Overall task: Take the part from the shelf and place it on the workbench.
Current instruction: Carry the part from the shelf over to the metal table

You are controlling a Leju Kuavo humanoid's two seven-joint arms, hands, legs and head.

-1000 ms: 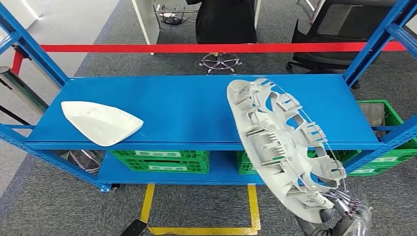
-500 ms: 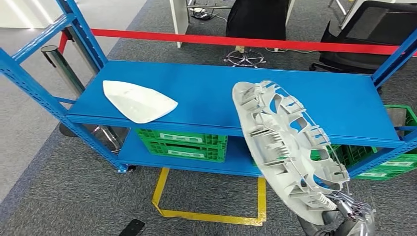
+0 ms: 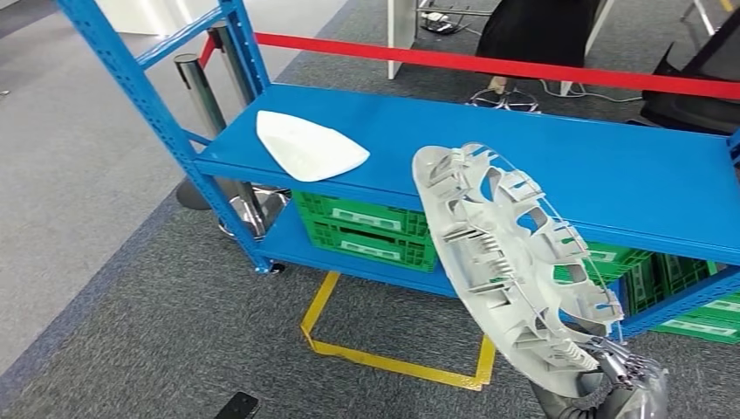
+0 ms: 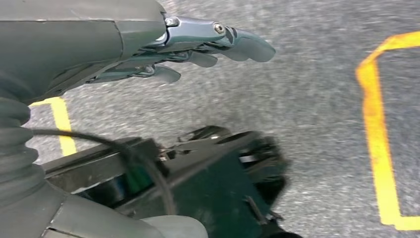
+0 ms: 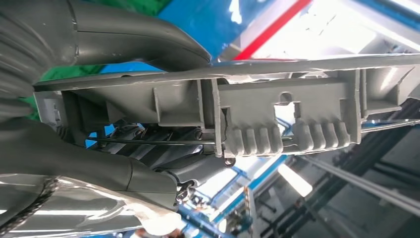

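Your right hand [image 3: 624,384] grips the lower rim of the grey ribbed part [image 3: 510,262], held tilted in front of the blue shelf [image 3: 524,148], which has slid rightward as you turn toward the workbench, while your left hand [image 4: 188,44] hangs released.

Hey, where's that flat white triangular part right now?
In the head view the white triangular part lies flat on the left end of the blue shelf, above the green crates, to the left of the ribbed grey disc in the right hand.
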